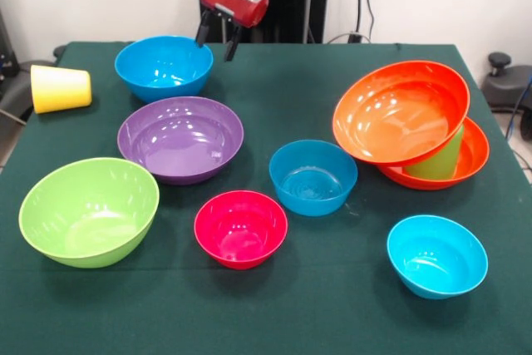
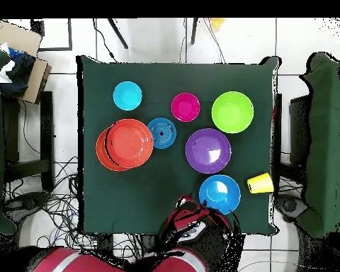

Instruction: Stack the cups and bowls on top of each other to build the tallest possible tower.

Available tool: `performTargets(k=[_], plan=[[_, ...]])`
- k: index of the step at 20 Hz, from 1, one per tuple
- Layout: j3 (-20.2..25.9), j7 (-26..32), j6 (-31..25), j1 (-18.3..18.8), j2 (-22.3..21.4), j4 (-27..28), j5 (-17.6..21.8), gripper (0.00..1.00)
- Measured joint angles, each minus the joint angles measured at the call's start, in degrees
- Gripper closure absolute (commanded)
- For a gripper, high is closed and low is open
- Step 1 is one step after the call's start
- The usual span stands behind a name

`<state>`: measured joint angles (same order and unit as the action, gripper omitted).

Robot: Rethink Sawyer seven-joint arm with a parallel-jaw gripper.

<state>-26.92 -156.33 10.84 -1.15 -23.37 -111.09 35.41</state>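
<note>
My gripper (image 1: pixel 216 41) hangs open and empty above the table's back edge, just right of a blue bowl (image 1: pixel 164 66) (image 2: pixel 219 193). A yellow cup (image 1: pixel 60 88) (image 2: pixel 260 183) lies on its side at the left edge. In front stand the purple bowl (image 1: pixel 180 137) (image 2: pixel 208 150), lime green bowl (image 1: pixel 89 209) (image 2: pixel 232 112), pink-red bowl (image 1: pixel 240 227) (image 2: pixel 185 107), a smaller blue bowl (image 1: pixel 312 175) (image 2: pixel 162 132) and a cyan bowl (image 1: pixel 436 254) (image 2: pixel 127 95). On the right, the tower: a tilted orange bowl (image 1: pixel 401 110) (image 2: pixel 129 142) rests on a light green cup (image 1: pixel 440 162) standing in another orange bowl (image 1: pixel 475 154) (image 2: pixel 100 154).
A dark green cloth covers the table (image 1: pixel 332 313). The red and black arm (image 2: pixel 194 223) sits at the table's bottom edge in the overhead view. A cardboard box (image 2: pixel 20 49) and cables lie on the floor beside the table.
</note>
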Motion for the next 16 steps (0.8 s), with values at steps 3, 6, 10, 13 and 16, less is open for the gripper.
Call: performTargets(k=[3, 6, 10, 13, 16], plan=[[-1.0, 0.0, 1.7, -0.2, 1.9, 0.2, -0.5, 0.00], [-1.5, 0.0, 2.5, -0.2, 2.8, 0.2, -0.9, 0.00], [-2.2, 0.0, 2.7, -0.2, 4.0, 0.3, -1.6, 0.00], [-2.7, 0.0, 2.9, -0.2, 4.7, 0.5, -2.0, 0.00], [-3.4, 0.0, 4.2, -0.2, 6.2, 1.1, -2.6, 0.00]])
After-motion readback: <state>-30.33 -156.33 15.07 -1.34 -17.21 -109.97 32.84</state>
